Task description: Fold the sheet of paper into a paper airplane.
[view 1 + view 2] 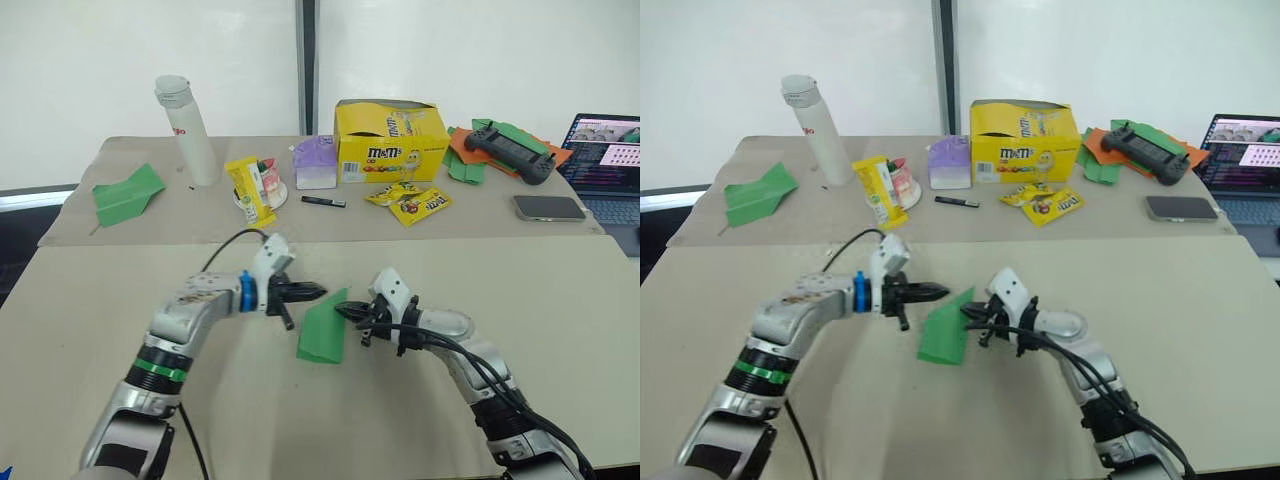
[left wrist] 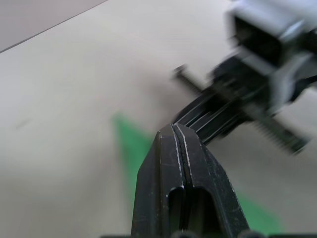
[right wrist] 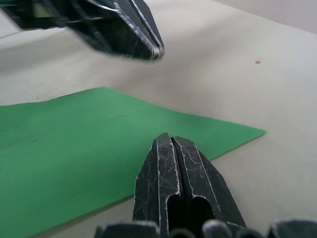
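The table (image 1: 90, 300) takes up the lower half of the head view, bare and beige, with a second table (image 1: 150, 225) butted against it across the middle of the frame. On that far surface, from upper left to upper right, stand or lie a green paper plane with spread wings (image 1: 126, 193), a white tube (image 1: 188, 131), a yellow M&M's box (image 1: 390, 140), loose yellow candy packets (image 1: 410, 201), a game controller (image 1: 508, 153) on green and orange paper scraps (image 1: 462, 160), a phone (image 1: 548, 208) and a laptop (image 1: 610, 160). All of these sit well apart from the work area.

The sheet of paper (image 1: 323, 327) lies just below frame centre as a folded green wedge. Its long axis runs roughly up and down the frame, leaning slightly, with the pointed corner uppermost and the wide end nearer the bottom. It is bright green, flat, with a faint straight crease along it in the right wrist view.

The left gripper (image 1: 312, 291) comes in from the left, fingers pressed together, its tip just beside the wedge's upper corner. The right gripper (image 1: 345, 310) comes from the right, fingers likewise pressed together, at the paper's right edge.
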